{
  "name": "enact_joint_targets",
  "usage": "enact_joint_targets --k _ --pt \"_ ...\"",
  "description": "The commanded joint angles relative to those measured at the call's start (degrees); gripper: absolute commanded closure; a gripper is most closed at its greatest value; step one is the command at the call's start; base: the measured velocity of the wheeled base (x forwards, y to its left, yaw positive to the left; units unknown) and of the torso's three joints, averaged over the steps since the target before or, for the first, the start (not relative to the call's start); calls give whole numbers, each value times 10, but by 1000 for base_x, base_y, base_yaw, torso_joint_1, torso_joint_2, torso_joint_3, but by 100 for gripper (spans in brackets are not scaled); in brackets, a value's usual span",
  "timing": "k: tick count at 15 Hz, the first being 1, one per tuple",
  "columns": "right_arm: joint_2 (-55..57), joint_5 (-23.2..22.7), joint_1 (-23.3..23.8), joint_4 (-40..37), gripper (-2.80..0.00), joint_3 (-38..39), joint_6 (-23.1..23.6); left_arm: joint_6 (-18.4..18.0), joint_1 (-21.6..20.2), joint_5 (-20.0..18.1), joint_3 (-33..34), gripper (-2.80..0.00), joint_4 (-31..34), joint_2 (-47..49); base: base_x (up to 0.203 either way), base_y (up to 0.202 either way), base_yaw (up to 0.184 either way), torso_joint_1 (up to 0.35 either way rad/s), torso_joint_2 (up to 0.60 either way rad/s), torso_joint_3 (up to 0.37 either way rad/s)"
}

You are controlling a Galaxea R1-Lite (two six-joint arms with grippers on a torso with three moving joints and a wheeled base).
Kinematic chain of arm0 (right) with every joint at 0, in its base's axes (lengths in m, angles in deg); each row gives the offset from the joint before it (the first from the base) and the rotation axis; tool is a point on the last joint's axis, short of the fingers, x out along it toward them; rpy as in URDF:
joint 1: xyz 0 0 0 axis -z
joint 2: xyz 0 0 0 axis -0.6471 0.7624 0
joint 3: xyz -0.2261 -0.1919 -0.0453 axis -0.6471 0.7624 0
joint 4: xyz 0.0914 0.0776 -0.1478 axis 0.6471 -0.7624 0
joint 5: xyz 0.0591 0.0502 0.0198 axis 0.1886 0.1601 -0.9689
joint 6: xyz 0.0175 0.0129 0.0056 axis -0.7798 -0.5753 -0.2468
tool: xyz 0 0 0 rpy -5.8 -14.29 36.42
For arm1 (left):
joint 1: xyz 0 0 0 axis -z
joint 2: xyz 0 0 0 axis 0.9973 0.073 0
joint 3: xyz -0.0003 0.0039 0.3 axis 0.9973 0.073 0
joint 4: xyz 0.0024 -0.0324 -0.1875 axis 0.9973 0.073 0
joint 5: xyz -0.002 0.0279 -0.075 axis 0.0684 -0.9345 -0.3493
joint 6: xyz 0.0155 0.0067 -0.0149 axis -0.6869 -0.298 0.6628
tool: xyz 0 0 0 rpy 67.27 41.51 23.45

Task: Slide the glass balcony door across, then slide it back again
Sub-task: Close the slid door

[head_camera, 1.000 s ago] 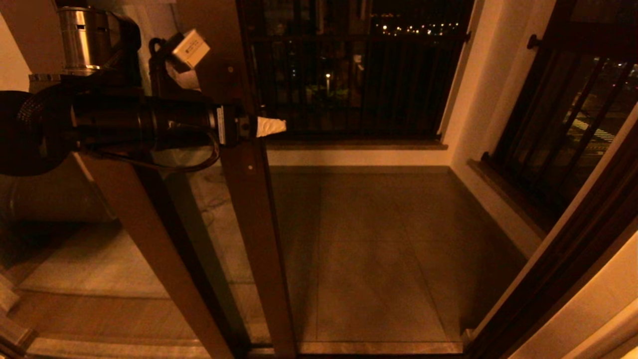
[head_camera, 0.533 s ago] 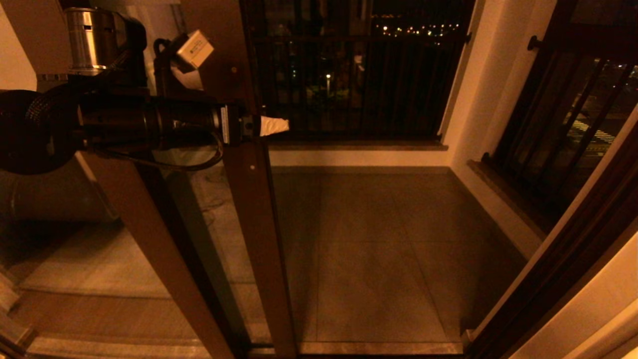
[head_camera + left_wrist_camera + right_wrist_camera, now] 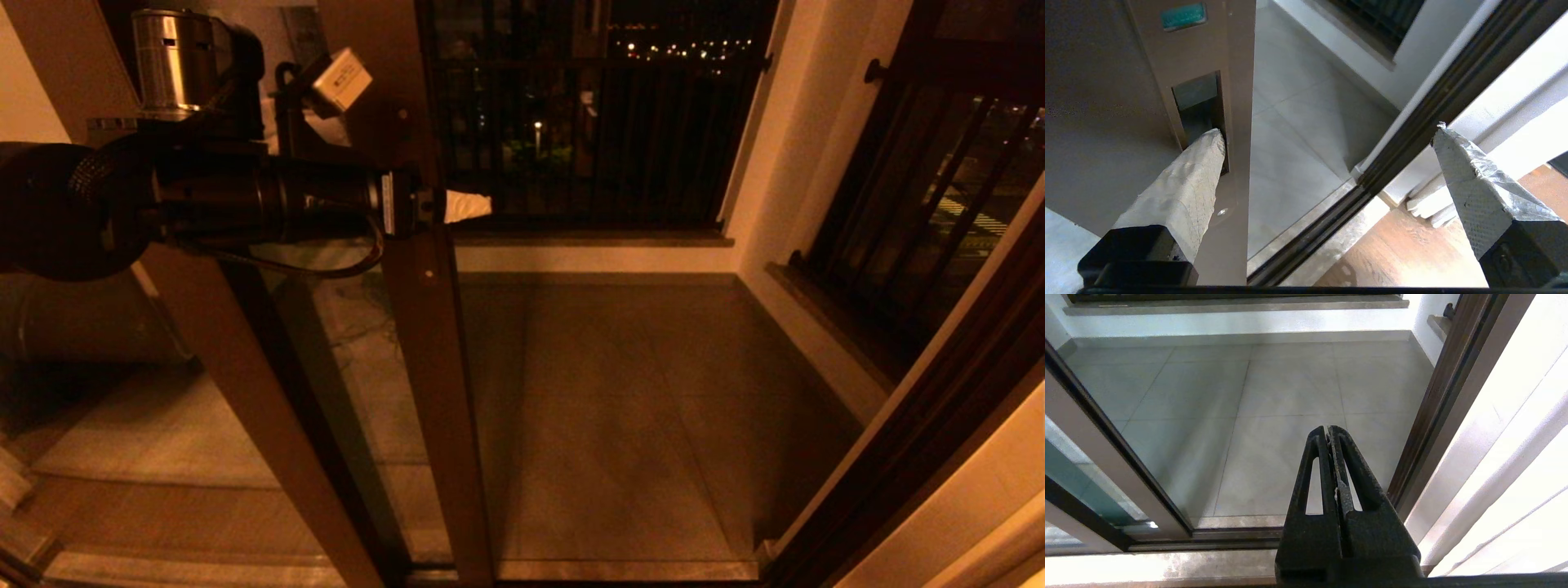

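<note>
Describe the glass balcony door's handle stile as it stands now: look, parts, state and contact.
The glass balcony door has a wide reddish-brown stile, smooth like painted metal, upright, partway across the opening. It bears a dark recessed handle slot and a small green tab above. The left tool is open, one wrapped fingertip in the slot, the other clear of the stile's edge.

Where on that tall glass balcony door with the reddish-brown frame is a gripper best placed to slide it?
At the dark recessed handle slot in the glass balcony door's wide upright stile, approached from the room side. The flat stile offers nothing to pinch, so one finger hooks inside, as the open left gripper's wrapped finger does.
</note>
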Motion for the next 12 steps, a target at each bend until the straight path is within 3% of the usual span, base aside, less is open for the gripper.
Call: enact_joint_targets --k 1,6,9,12 --pt "1 0 0 -1 0 0 0 0 4 -1 -1 -280 -2 4 0 0 0 0 0 0" --pt "1 0 0 0 0 0 0 1 26 12 -12 -280 -2 22 0 0 0 0 0 0" --pt "1 0 0 0 0 1 0 2 50 47 -40 -280 -4 44 0 0 0 0 0 0" --pt "1 0 0 0 0 0 0 3 63 55 -46 -280 -29 59 0 0 0 0 0 0"
